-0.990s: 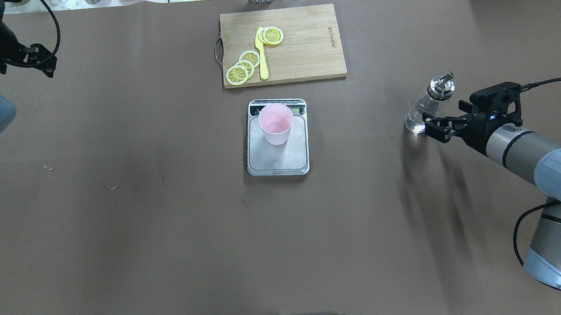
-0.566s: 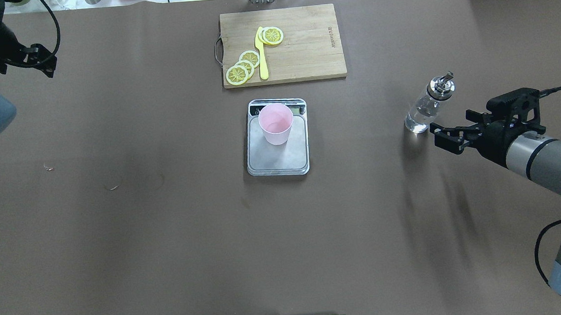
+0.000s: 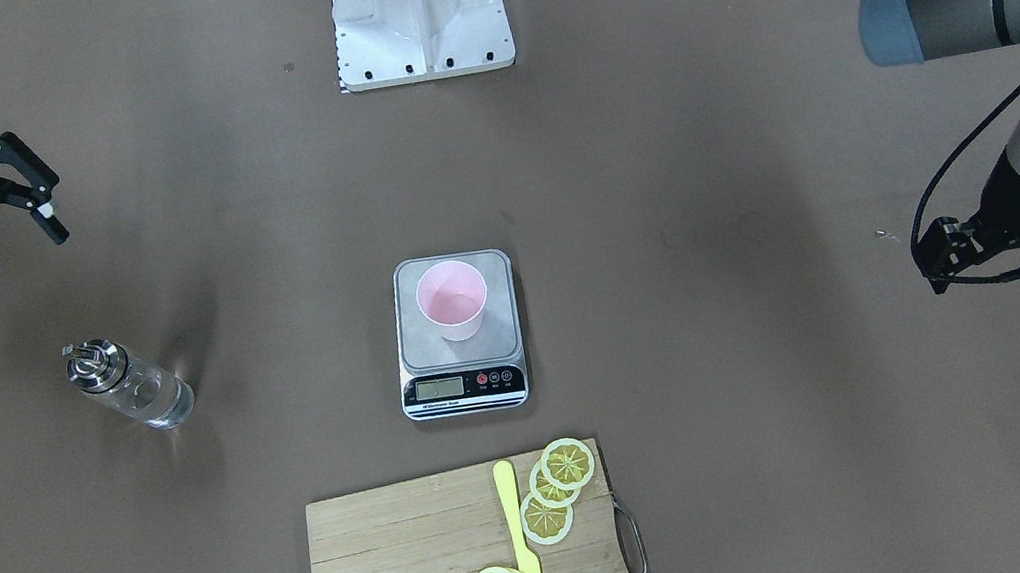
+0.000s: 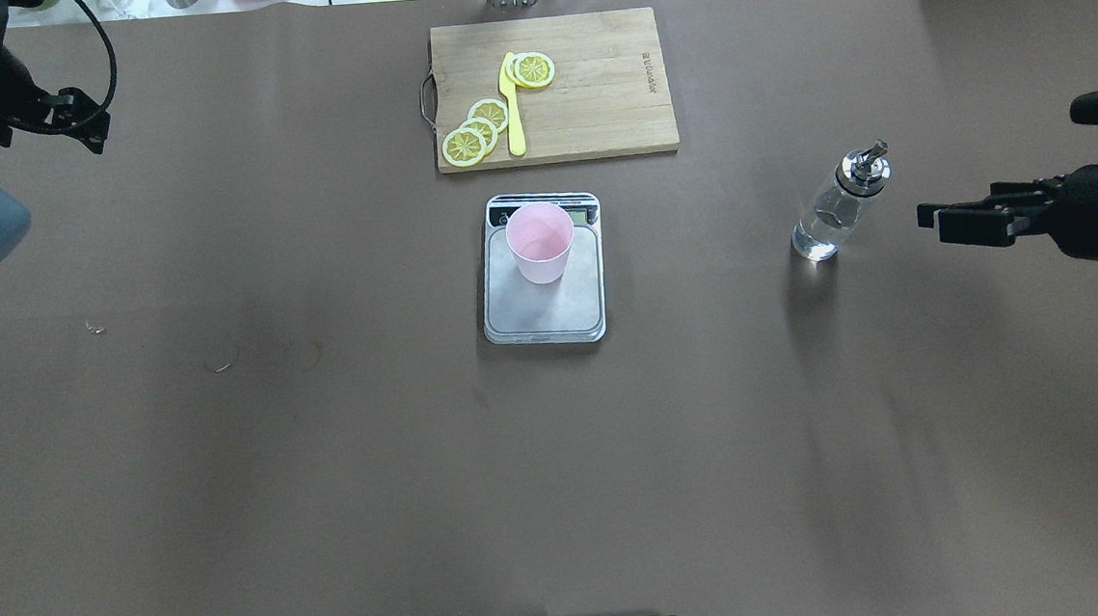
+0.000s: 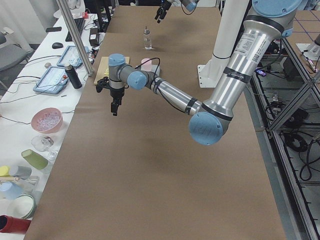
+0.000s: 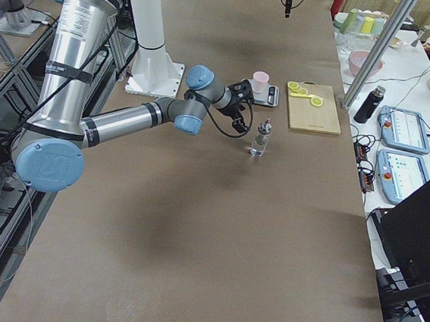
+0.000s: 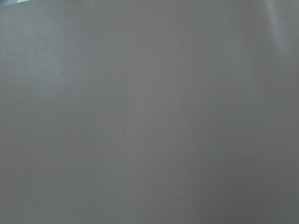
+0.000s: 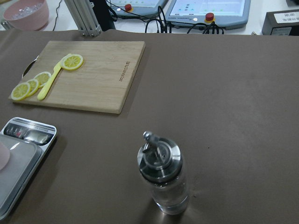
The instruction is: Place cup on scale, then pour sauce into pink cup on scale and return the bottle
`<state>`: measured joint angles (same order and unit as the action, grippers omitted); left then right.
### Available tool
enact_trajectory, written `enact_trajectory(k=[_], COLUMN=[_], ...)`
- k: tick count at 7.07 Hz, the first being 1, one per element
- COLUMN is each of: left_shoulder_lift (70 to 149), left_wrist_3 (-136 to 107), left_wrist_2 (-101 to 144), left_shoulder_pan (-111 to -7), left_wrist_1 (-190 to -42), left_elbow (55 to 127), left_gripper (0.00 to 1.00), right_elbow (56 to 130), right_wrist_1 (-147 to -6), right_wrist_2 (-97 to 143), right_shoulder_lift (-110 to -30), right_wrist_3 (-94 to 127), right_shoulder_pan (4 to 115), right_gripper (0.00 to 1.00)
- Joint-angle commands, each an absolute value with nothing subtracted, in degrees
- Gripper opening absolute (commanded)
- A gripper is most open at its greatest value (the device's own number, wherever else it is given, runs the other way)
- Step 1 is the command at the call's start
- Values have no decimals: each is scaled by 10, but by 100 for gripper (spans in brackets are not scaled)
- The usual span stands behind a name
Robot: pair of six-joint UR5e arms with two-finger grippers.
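The pale pink cup (image 4: pixel 539 241) stands upright on the steel scale (image 4: pixel 543 310), toward its display end, also seen as the cup (image 3: pixel 451 300) on the scale (image 3: pixel 465 389). The clear glass bottle (image 4: pixel 837 206) with its metal spout stands on the table right of the scale, with clear sauce (image 4: pixel 815 241) in its base. My right gripper (image 4: pixel 930 223) is open and empty, a short way right of the bottle, also seen as the gripper (image 3: pixel 15 257). The right wrist view looks down on the bottle (image 8: pixel 163 179). My left gripper (image 5: pixel 114 111) hangs over the far left table; its jaws are unclear.
A wooden cutting board (image 4: pixel 591 83) with lemon slices (image 4: pixel 474 132) and a yellow knife (image 4: pixel 511 108) lies just beyond the scale. The robot's white base plate (image 3: pixel 418 12) sits at the near edge. Screens, bowls and cables line the far table edge (image 8: pixel 205 9).
My right gripper has drawn back from the bottle toward the table's right side and risen. The bottle stays standing where it was. Cup, scale and left arm have not moved.
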<state>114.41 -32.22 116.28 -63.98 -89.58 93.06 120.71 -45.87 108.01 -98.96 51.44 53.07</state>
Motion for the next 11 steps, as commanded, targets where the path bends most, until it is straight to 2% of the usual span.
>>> enact_trajectory(k=[1, 2, 4, 5, 8, 10, 11], left_shoulder_lift=[1140, 1136, 1135, 1134, 1059, 981, 967], left_wrist_3=[-323, -323, -322, -307, -124, -46, -43], left_wrist_2=[1163, 1164, 1166, 1178, 1280, 1291, 1288], left_shoulder_pan=[-640, -641, -653, -675, -806, -831, -833], left_wrist_1=[-917, -924, -924, -923, -913, -933, -948], left_elbow=[931, 933, 937, 939, 933, 936, 919], left_gripper=[99, 99, 99, 99, 99, 99, 99], right_elbow=[1189, 1165, 1113, 1092, 1052, 1017, 1016], right_wrist_1=[-655, -767, -916, -958, -964, -964, -976], right_wrist_2=[1284, 1339, 1333, 1319, 1300, 1301, 1311], right_shoulder_lift=[-897, -863, -861, -869, -971, -977, -975], right_wrist_3=[444, 352, 42, 11, -25, -20, -20], right_shoulder_pan=[699, 761, 822, 842, 848, 856, 865], right_gripper=[100, 100, 100, 100, 100, 100, 100])
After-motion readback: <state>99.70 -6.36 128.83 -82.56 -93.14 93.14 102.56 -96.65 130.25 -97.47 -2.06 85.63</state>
